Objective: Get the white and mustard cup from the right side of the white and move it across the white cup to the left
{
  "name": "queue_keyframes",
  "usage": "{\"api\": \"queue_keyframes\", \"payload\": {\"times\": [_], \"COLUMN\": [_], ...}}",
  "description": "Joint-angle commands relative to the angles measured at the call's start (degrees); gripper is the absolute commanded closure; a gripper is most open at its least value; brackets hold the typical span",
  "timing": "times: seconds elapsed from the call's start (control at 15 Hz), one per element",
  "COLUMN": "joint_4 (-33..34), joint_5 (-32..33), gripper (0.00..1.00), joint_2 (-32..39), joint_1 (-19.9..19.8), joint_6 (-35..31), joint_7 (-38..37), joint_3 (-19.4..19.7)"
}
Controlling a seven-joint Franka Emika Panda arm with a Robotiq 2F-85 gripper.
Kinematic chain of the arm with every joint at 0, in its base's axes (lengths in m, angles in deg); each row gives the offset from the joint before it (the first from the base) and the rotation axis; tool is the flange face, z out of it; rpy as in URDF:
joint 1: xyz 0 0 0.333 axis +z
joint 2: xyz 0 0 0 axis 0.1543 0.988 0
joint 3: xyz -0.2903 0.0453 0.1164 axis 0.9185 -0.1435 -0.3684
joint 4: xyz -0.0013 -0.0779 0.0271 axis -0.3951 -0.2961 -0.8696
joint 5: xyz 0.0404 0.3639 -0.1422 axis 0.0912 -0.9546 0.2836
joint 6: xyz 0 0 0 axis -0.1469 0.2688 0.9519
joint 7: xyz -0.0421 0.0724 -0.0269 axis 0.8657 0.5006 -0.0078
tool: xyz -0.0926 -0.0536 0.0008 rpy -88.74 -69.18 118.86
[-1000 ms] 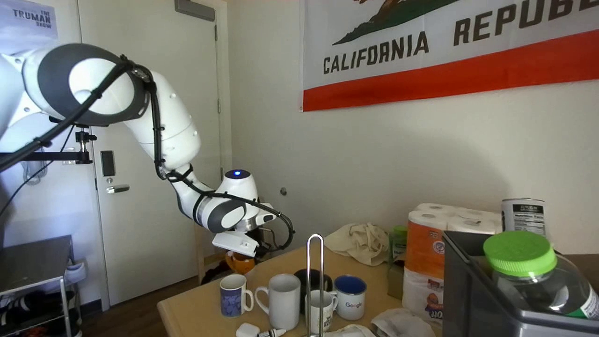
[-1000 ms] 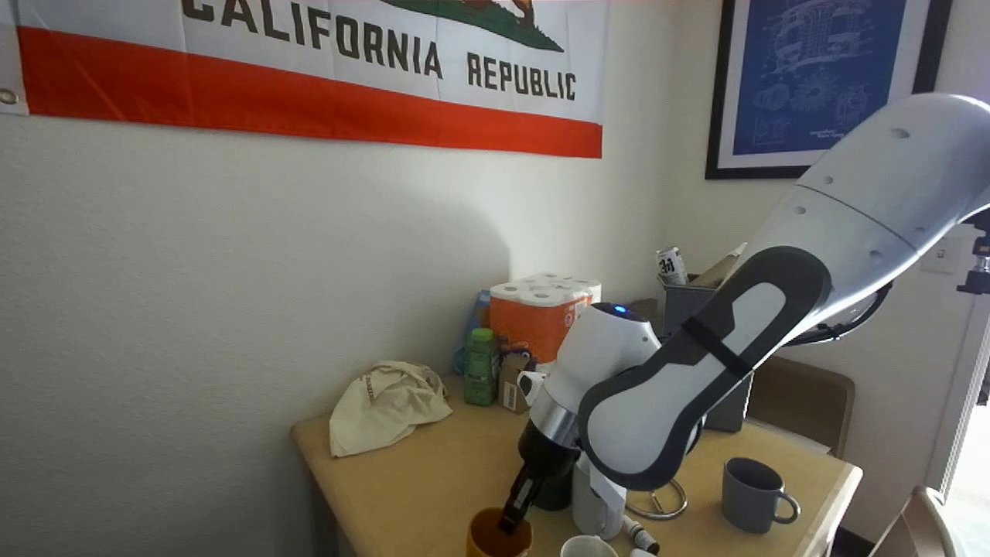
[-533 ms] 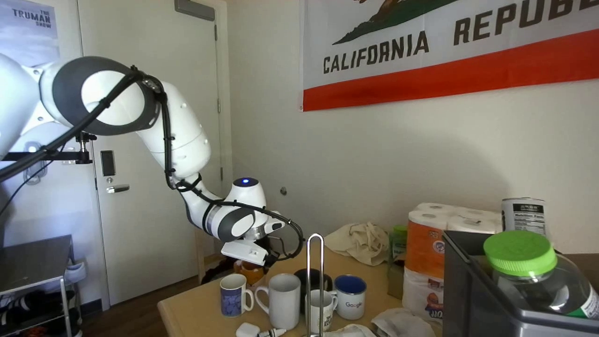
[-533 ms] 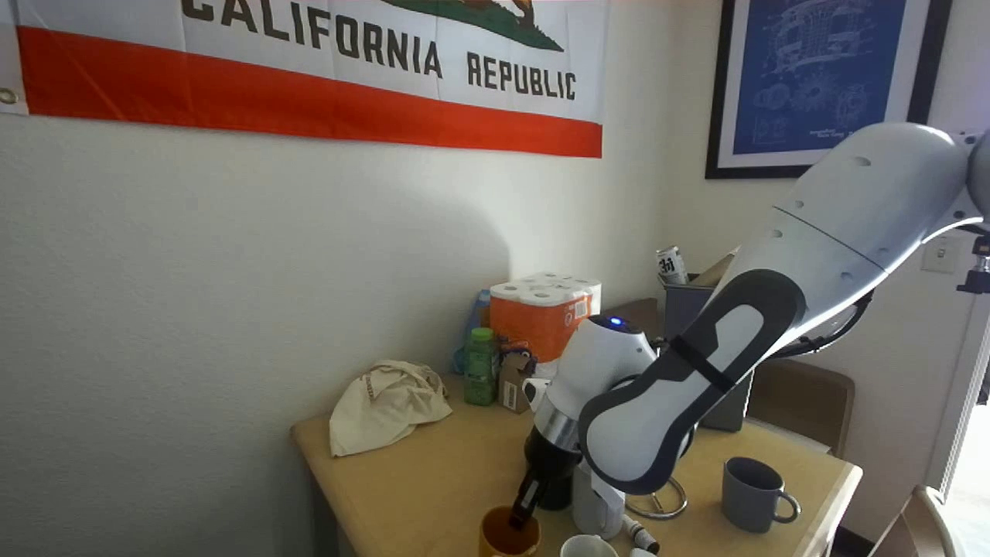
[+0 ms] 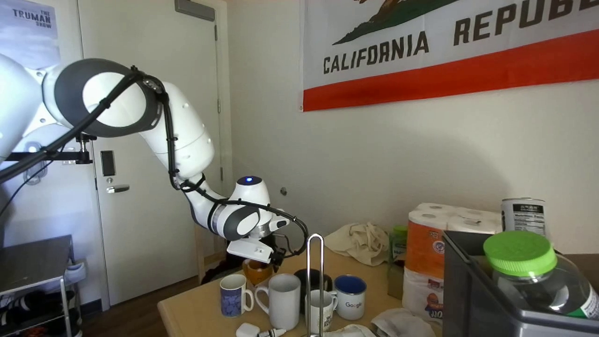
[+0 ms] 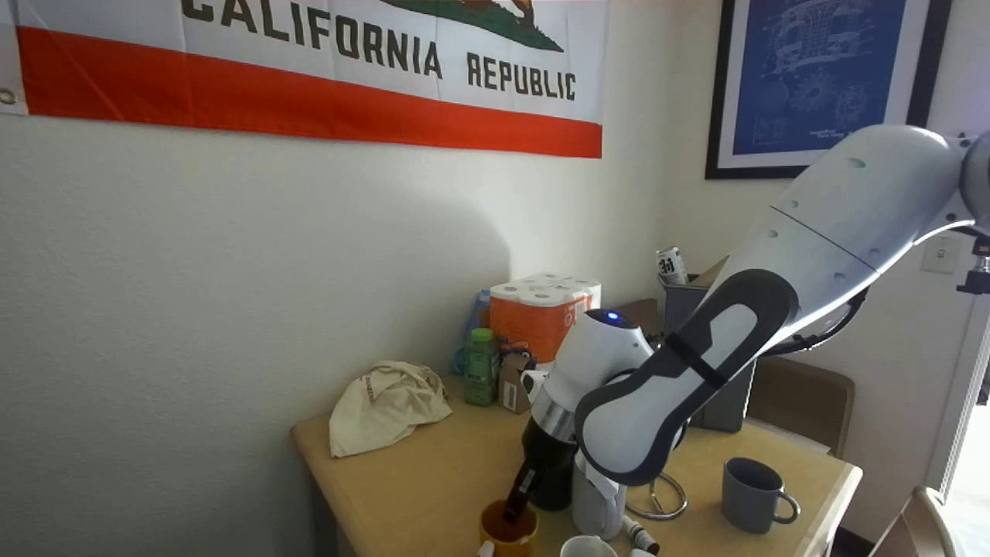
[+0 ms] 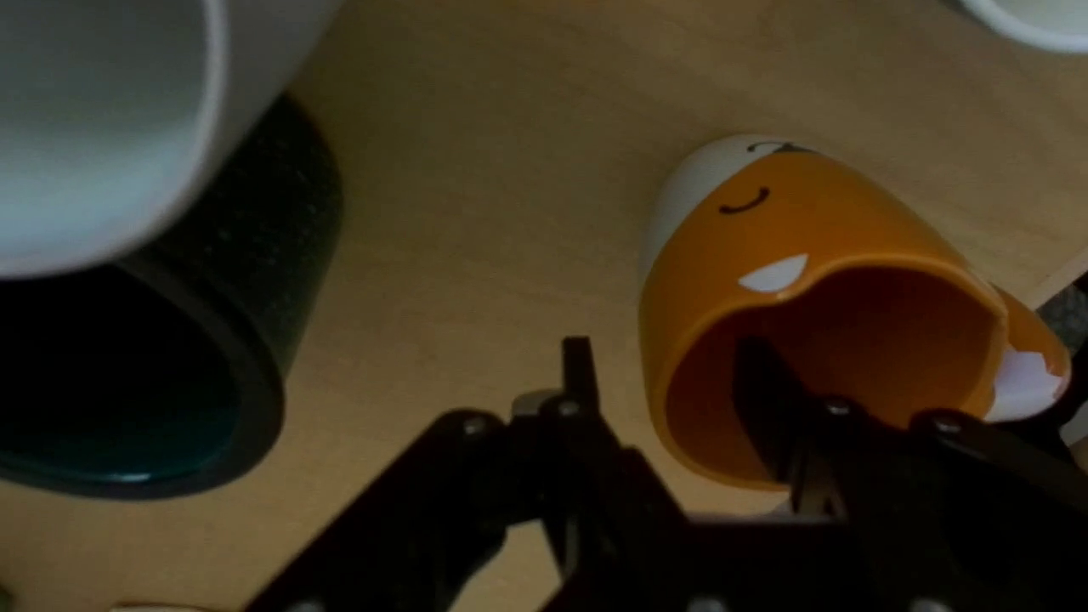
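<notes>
Gripper (image 7: 665, 365) found with its jaws parted, unclenched: one finger (image 7: 763, 387) reaches into the mouth of the mustard-and-white mug (image 7: 833, 293), the second stands outside its wall, a gap visible between. Contact of the inner finger cannot be confirmed. The mug's side bears a painted face. In the wrist view, a stretch of the table (image 7: 476, 212) separates it from a dark green mug (image 7: 183, 331); a plain white mug (image 5: 284, 302) partly covers the latter. In an exterior view the mustard-and-white mug shows behind the plain white mug and a blue-patterned mug (image 5: 231, 299), partly hidden; whether its base meets the table cannot be told. Near the dark green mug stand a lettered white mug (image 5: 315, 304) and a Google mug (image 5: 350, 302). Grey mug (image 6: 750, 495) sits well apart. Farther off: a cream cloth bag (image 6: 389, 410) and green bottle (image 6: 481, 367).
</notes>
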Motion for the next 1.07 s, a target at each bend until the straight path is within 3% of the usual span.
{"api": "queue_keyframes", "payload": {"times": [0.0,0.2,0.67,1.0], "joint_4": [-0.08,-0.50,2.95,5.95], "joint_5": [1.08,1.21,1.11,3.59], "gripper": [0.21,0.01,0.00,0.00], "joint_2": [-0.83,-2.29,-7.79,-13.07], "joint_1": [0.43,1.29,-1.25,-0.84], "joint_6": [1.83,4.18,10.57,22.16], "joint_7": [-2.83,-4.60,-3.15,-6.20], "joint_3": [-0.24,0.25,1.42,6.28]}}
